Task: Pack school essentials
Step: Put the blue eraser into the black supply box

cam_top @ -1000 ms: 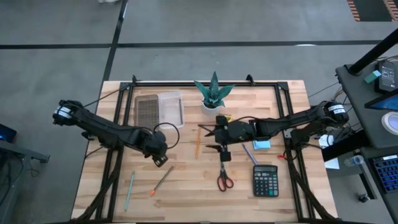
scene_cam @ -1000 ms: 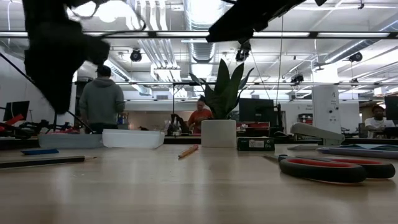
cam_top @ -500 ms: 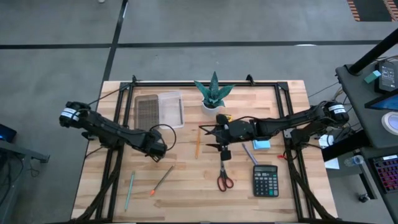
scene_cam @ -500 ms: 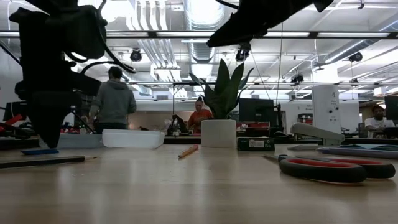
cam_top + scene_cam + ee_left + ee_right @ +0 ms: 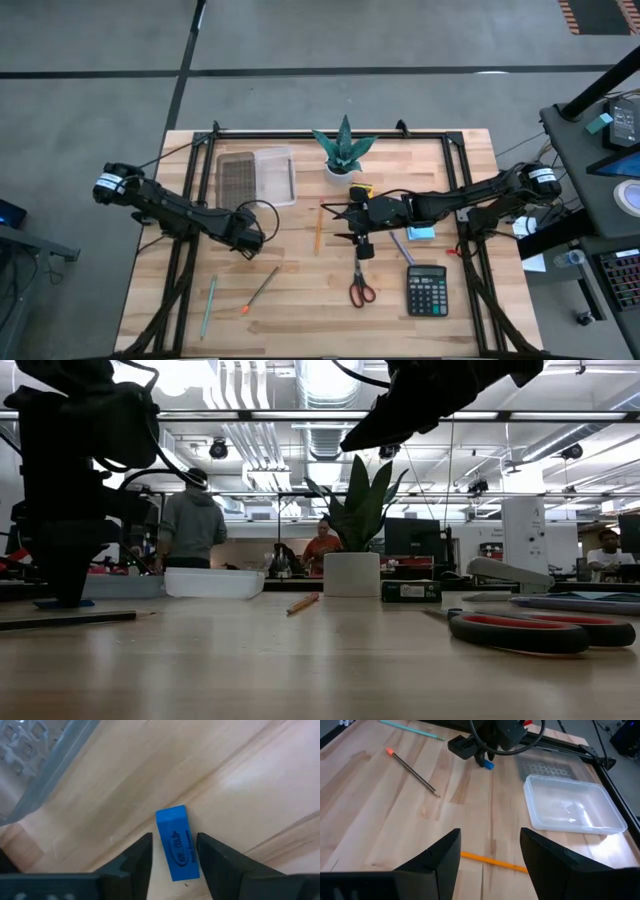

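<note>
A small blue eraser (image 5: 175, 842) lies flat on the wooden table, left of centre. My left gripper (image 5: 172, 857) points down over it, open, one finger on each long side of the eraser. My right gripper (image 5: 490, 865) hangs open above the table's middle, with nothing between its fingers. Below it lies an orange pencil (image 5: 317, 232). Red-handled scissors (image 5: 361, 290) and a light-blue sticky-note pad (image 5: 421, 232) lie right of centre. A teal pencil (image 5: 208, 305) and a dark pencil with an orange end (image 5: 260, 290) lie near the front left. My left gripper comes at the eraser from above, its fingers (image 5: 207, 855) lying along the two long sides (image 5: 192, 850). The eraser lies flat on the table. I cannot tell whether the fingers touch it.
A clear plastic box (image 5: 272, 172) and a grey mesh tray (image 5: 237, 176) stand at the back left. A potted plant (image 5: 344, 150) stands at the back centre. A black calculator (image 5: 427, 290) lies at the front right. Dark frame rails run along the table's sides.
My left gripper has come down to the table over the blue eraser, shifting slightly toward the table's left and far edges and tipping to point more steeply down. The eraser has stayed in place.
</note>
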